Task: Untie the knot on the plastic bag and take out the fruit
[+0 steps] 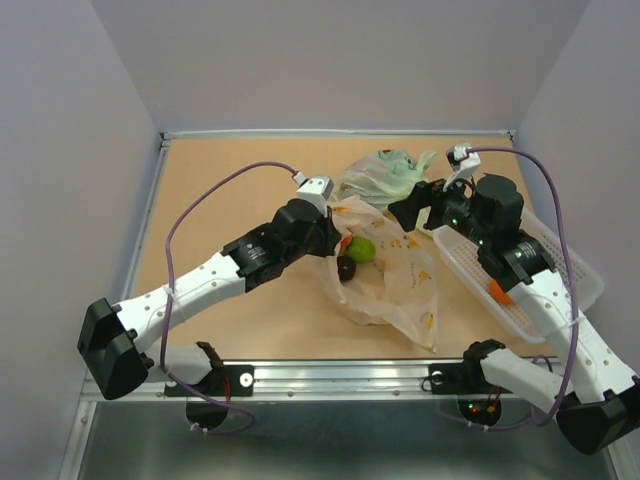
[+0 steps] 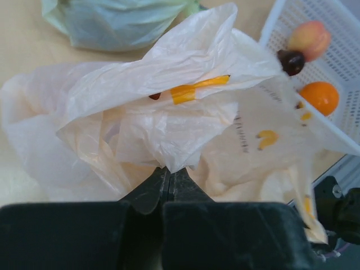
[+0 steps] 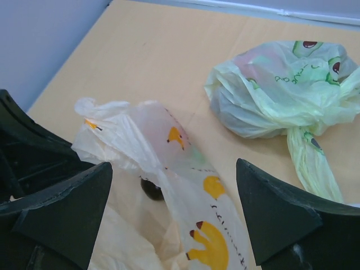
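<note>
Left gripper point(image 2: 167, 171): clenched on a fold of the plastic bag point(image 1: 398, 285), at the bag's left edge.
Plastic bag: peach-orange, crumpled, lying mid-tabletop point(image 1: 230, 190) between the two arms; a green fruit point(image 1: 361, 249) and a dark fruit point(image 1: 346, 268) show inside it.
Green bag point(image 1: 385, 172): tied, just behind the plastic bag.
Right gripper point(image 3: 173, 169): released, jaws wide, hanging above the plastic bag's right side.
White basket point(image 1: 572, 262): far right, holding an orange fruit point(image 2: 319, 97).

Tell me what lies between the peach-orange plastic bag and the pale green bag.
Nothing lies there. The right wrist view shows a strip of bare wooden tabletop between the peach-orange plastic bag and the pale green bag.
</note>
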Controlling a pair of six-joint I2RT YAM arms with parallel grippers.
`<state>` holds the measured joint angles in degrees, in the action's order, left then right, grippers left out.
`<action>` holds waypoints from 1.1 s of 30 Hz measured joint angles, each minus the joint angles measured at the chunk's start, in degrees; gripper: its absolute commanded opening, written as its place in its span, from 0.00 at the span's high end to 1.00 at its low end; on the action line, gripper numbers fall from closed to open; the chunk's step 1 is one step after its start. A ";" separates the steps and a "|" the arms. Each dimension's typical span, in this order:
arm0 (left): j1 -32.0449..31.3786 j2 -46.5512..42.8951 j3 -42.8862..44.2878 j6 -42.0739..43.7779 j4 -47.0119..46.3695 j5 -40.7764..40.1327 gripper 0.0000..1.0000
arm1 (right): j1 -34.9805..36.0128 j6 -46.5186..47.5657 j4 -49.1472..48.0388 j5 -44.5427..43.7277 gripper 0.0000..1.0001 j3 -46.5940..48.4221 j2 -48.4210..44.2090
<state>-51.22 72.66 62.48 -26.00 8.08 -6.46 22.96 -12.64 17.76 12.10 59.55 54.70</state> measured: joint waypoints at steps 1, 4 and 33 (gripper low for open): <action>0.07 -0.79 -1.90 -0.66 -0.02 -0.57 1.00 | 0.02 0.00 -0.13 0.61 0.07 -0.02 -0.02; 0.81 -2.34 -6.54 -2.60 1.75 -2.84 1.00 | 0.48 -0.02 -0.24 2.62 0.11 -0.04 -0.04; 1.44 -7.43 -22.64 -9.92 -0.17 -6.27 1.00 | 30.03 -8.20 2.51 -23.02 0.05 -10.12 16.48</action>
<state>-49.78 65.23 39.83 -35.92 7.90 -12.73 52.99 -20.84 20.27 -10.92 49.43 71.18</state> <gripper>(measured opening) 0.026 0.923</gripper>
